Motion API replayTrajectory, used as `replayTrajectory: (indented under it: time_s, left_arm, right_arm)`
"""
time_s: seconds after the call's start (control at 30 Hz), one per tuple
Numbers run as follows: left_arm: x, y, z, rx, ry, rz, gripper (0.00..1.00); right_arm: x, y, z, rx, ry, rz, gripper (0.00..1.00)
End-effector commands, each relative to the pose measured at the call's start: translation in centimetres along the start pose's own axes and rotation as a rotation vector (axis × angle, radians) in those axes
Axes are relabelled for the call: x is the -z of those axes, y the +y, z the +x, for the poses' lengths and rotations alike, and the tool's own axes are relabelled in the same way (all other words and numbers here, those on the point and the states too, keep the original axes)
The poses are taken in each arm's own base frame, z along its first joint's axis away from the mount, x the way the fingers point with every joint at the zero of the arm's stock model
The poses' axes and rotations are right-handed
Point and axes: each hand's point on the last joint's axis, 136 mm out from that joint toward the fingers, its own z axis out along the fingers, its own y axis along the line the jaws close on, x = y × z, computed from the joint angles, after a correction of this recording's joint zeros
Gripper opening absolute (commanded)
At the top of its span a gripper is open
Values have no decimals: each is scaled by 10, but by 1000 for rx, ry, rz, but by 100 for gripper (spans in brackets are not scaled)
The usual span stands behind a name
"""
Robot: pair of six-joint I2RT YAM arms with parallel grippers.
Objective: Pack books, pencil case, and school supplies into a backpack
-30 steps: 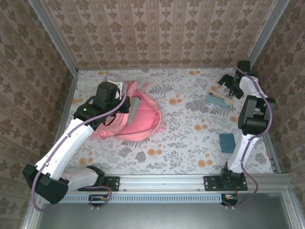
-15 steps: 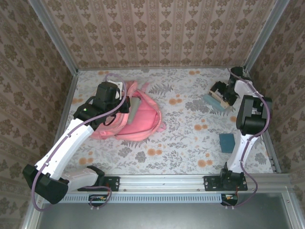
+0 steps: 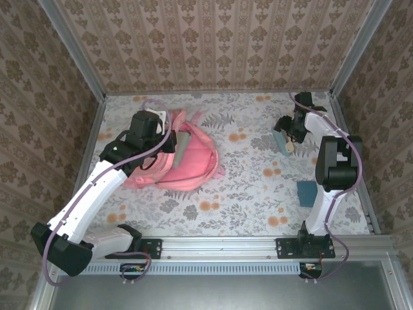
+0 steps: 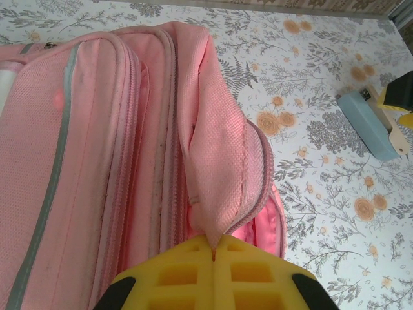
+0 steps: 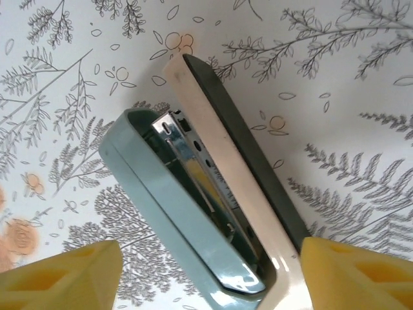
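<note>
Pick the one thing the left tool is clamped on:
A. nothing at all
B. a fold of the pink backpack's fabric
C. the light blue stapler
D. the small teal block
B: in the left wrist view the left tool is shut, with a fold of fabric from the pink backpack pinched between its yellow tips.

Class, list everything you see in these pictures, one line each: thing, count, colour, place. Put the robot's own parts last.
backpack: one, pink, lying left of centre on the table
stapler: one, pale blue-green top on a cream base, far right of the table
teal block: one, teal, near right of the table
table: one, white floral cover, under everything
walls: three, brown patterned, around the table
left claw: one, yellow fingers, shut on a backpack flap
right claw: one, yellow fingers, open either side of the stapler
</note>
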Motion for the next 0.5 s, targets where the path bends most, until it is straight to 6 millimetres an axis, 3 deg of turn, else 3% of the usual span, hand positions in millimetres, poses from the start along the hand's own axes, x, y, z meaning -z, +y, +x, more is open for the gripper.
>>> replayTrajectory:
  time_s: [0.0, 0.07, 0.13, 0.47]
  left_arm:
    - [11, -7, -25, 5, -109, 41, 0]
    - [12, -7, -25, 5, -109, 38, 0]
    - [13, -5, -24, 4, -109, 32, 0]
    - [15, -4, -26, 1, -113, 26, 0]
  right_arm:
    - [-2, -12, -3, 39, 12, 66, 64]
    - [-7, -15, -4, 48, 22, 87, 55]
    - [-10, -16, -3, 56, 33, 98, 38]
    - [-23, -22, 0, 57, 59, 107, 27]
